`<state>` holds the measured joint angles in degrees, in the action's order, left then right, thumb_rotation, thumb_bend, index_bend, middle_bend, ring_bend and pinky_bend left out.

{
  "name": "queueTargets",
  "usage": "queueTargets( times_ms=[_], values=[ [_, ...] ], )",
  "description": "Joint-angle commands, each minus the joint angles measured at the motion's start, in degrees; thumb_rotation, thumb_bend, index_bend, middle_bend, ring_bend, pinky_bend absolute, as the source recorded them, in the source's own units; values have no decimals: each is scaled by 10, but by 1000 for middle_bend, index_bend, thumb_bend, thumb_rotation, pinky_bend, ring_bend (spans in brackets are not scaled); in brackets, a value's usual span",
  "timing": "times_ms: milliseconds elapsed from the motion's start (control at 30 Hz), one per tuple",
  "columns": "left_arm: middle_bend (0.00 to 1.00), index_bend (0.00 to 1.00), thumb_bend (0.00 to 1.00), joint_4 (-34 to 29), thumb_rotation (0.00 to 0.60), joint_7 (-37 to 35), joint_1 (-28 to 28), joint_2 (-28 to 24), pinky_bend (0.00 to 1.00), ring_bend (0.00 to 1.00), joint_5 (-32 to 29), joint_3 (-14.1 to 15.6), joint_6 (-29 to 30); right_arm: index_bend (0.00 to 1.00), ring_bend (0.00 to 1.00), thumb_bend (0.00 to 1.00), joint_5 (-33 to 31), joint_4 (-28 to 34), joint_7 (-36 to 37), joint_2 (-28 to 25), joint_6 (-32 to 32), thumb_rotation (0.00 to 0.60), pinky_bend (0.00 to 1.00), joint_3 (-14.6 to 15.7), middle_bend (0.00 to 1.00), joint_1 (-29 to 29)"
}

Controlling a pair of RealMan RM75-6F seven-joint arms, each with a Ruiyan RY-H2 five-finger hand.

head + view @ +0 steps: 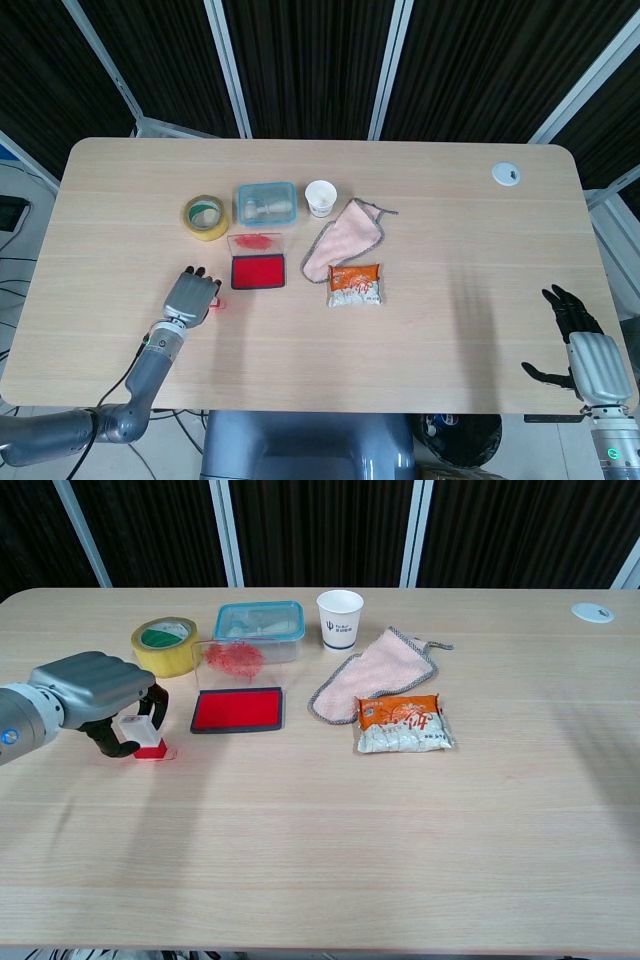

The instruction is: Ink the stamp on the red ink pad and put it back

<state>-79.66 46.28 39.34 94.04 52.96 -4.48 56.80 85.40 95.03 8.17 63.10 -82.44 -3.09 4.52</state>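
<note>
Stamp upright on the table, left hand wrapped around it.

The stamp [140,734], clear top over a red base, stands on the table [330,840] just left of the red ink pad [238,709], whose lid stands open at the back. The left hand [98,694] sits over it from the left, fingers [154,701] curled about the clear top; it appears to grasp it, base down on the wood. The pad lies to the hand's right, long side across. The right hand [584,345] hangs slack beyond the table's near right corner, well apart, fingers spread.
</note>
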Motion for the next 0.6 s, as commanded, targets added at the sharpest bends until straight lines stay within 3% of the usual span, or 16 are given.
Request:
queueTargets(
  times_ms=[33,467,600],
  values=[
    [466,450,328,2,600,-3,1,1,268,223,1,2,0,0,0,135,0,0,0,0,0,600,185,0,0,0],
    [607,590,470,6,600,-9,0,3,341,321,11,7,16,0,0,142,1,-1,0,1,-2,600,185,0,0,-1],
    [624,609,512,3,600,-14,0,2,460,411,19,4,23,0,0,145,0,-1,0,1,-2,600,185,0,0,-1]
  ],
)
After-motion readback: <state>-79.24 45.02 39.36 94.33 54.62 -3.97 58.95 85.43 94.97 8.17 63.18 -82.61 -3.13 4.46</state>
